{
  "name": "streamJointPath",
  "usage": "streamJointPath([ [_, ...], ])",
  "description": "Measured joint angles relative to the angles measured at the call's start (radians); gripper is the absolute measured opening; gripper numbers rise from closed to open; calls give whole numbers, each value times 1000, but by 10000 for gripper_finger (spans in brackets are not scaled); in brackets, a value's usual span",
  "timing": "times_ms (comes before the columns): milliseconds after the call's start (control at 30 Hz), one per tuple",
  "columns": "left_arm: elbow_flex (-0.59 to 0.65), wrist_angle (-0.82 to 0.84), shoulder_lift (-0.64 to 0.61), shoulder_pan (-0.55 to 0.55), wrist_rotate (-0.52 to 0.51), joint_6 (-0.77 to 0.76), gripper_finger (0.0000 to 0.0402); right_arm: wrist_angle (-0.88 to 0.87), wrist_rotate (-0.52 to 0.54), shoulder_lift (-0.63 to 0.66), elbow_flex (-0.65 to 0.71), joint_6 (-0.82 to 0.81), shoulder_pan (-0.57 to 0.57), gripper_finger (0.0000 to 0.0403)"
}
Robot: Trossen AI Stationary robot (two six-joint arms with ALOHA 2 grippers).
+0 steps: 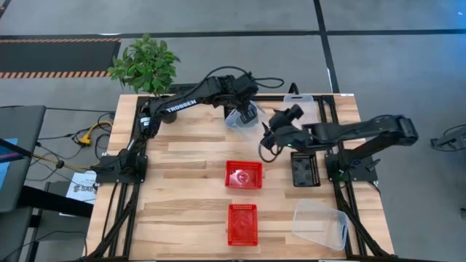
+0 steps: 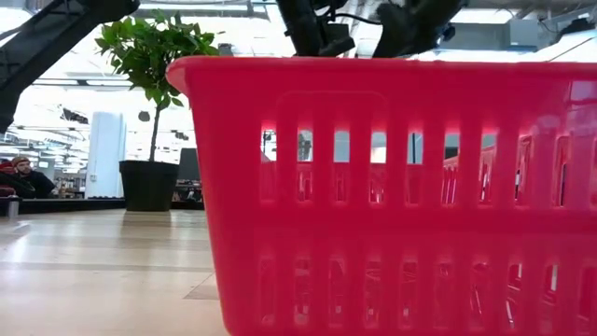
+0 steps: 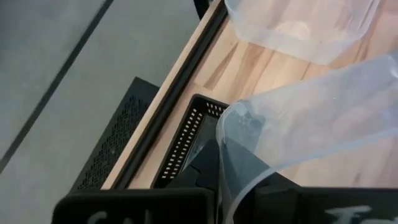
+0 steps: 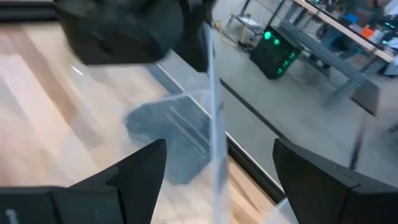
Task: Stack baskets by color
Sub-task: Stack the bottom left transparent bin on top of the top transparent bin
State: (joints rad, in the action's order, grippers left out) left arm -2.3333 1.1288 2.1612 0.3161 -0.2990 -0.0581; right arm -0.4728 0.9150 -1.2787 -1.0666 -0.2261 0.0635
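High view: left end effector (image 1: 244,113) clamped on clear translucent plastic bin (image 1: 239,118); right end effector (image 1: 271,133) spread wide, empty. Step: clear-bin stacking. Next: likely nesting onto rear clear bin (image 1: 300,104).

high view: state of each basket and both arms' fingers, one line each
left gripper: fingers shut on a clear bin, held tilted above the table
right gripper: fingers open, empty, beside that bin
red baskets: upright, apart
black basket: upright
clear bin, near corner: upright
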Motion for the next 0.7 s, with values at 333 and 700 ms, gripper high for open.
streamJointPath([
  [333,0,47,0,0,5,62,0,-10,1,-89,-12,18,-46,277],
  [700,-14,44,-1,-1,33,122,0,-19,-94,-103,-12,15,-60,94],
])
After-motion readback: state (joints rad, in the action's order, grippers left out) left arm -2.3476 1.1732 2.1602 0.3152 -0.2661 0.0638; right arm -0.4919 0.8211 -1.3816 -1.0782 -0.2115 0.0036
